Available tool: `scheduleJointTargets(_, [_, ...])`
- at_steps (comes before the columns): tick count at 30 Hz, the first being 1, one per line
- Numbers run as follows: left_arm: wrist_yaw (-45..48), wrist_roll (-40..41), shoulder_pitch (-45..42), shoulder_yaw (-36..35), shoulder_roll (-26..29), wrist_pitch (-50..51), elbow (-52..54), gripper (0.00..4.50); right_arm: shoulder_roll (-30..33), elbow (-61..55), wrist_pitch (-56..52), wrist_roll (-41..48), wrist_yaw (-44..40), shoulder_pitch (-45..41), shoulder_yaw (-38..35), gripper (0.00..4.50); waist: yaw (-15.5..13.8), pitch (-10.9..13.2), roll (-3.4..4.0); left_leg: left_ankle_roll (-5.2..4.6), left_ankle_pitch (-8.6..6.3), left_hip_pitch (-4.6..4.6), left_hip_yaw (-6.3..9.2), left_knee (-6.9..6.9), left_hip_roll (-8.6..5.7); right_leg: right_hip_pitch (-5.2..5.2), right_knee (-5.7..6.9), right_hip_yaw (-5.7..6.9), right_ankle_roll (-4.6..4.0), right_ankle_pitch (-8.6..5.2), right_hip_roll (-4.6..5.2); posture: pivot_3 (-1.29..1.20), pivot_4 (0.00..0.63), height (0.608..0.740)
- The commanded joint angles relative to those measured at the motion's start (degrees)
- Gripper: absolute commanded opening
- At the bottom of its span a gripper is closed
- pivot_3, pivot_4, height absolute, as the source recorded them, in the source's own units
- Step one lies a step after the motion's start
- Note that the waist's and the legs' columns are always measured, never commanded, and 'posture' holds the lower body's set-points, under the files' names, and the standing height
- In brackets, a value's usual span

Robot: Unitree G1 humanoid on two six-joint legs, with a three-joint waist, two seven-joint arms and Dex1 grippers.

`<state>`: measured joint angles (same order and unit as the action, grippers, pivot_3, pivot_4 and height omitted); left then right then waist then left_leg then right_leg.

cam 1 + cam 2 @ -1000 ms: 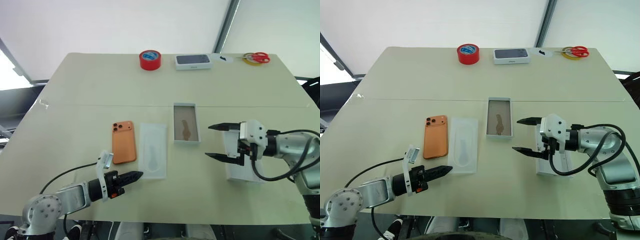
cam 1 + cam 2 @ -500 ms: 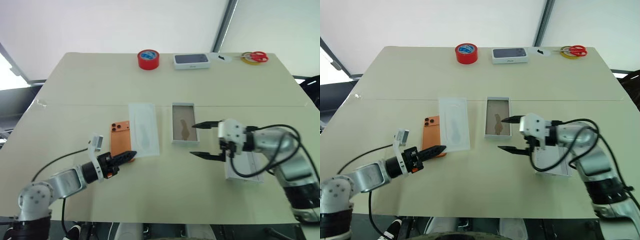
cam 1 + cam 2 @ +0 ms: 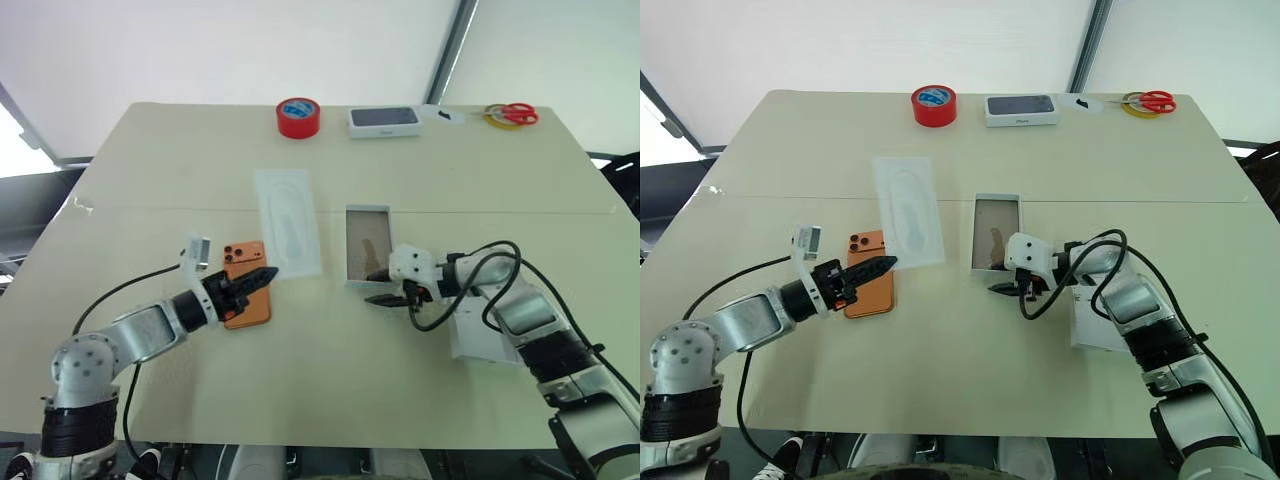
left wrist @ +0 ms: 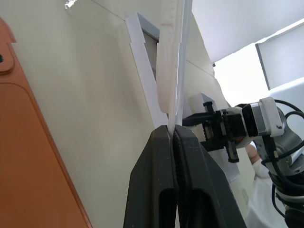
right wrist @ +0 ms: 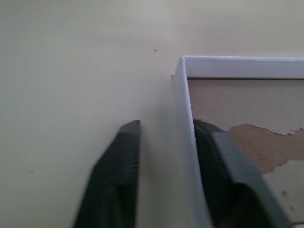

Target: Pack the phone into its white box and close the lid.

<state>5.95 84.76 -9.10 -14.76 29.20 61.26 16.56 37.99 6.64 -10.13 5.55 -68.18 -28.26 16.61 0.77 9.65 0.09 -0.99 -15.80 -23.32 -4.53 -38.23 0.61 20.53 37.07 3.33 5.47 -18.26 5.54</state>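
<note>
The orange phone (image 3: 246,292) lies flat, lenses at its far end. My left gripper (image 3: 264,276) hovers over it, shut on the near edge of a flat white insert (image 3: 288,220) that it holds up off the table, tilted; the left wrist view shows the insert (image 4: 173,57) pinched between the fingertips. The white box (image 3: 368,243), brownish floor showing, sits right of centre. My right gripper (image 3: 385,286) is at its near right corner. Its fingers straddle the box wall (image 5: 183,95), one inside and one outside with a small gap. The lid (image 3: 482,338) lies under my right forearm.
Along the table's far edge stand a red tape roll (image 3: 299,117), a white box with a dark top (image 3: 384,121) and red-handled scissors (image 3: 512,114) on a yellow roll. A seam crosses the table behind the white box.
My left gripper has raised the insert off the table and carried it away from me, over the phone. My right gripper has come left and down to the box and its jaws have narrowed.
</note>
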Motion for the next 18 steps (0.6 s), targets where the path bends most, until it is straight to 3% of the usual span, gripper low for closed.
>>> scheduleJointTargets(1, [-1.18, 1.36, -1.21, -0.43, -0.07, -1.46, 1.80, 0.00, 0.84, -3.01, -1.24, 0.24, -1.08, 0.85, -0.07, 0.05, -0.05, 0.00, 0.00, 0.00, 0.00, 0.00, 0.00, 0.00, 0.00, 0.00, 0.00, 0.00, 0.00, 0.00, 0.00, 0.00, 0.150, 0.730])
scheduleJointTargets(6, [-4.92, 5.88, -2.92, 1.28, -2.11, -1.91, 2.18, 0.00, 0.38, -14.50, -12.38, 6.57, -1.14, 4.35, -1.71, 0.05, -0.18, 0.02, -0.04, 0.00, 0.00, 0.00, 0.02, 0.00, 0.00, -0.01, 0.00, 0.00, 0.00, 0.00, 0.01, 0.00, 0.150, 0.730])
scheduleJointTargets(10, [-9.01, 9.59, -4.40, 3.79, -3.62, -2.19, 2.09, 0.00, 0.90, -22.53, -15.32, 7.62, 0.54, 7.88, -1.27, 0.05, -0.14, 0.02, -0.06, 0.01, 0.00, -0.01, 0.04, 0.00, 0.00, 0.00, 0.00, -0.01, 0.00, 0.00, 0.02, 0.00, 0.150, 0.730])
scheduleJointTargets(17, [-12.06, 17.48, -5.04, 8.13, -1.47, -0.90, 0.52, 0.00, 1.18, -22.80, -14.66, 7.65, 1.90, 8.16, -2.21, 0.05, -0.11, 0.04, -0.08, 0.01, 0.00, -0.01, 0.04, 0.00, 0.00, 0.01, 0.00, 0.00, 0.00, 0.00, 0.01, 0.00, 0.150, 0.730])
scheduleJointTargets(18, [-12.05, 17.52, -5.06, 8.30, -0.98, -1.04, 0.52, 0.00, 1.38, -22.99, -15.88, 8.47, 1.61, 8.07, -2.52, 0.31, -0.10, 0.04, -0.08, 0.02, 0.00, -0.01, 0.04, 0.01, 0.00, 0.01, 0.00, 0.00, 0.00, 0.00, 0.01, 0.00, 0.150, 0.730])
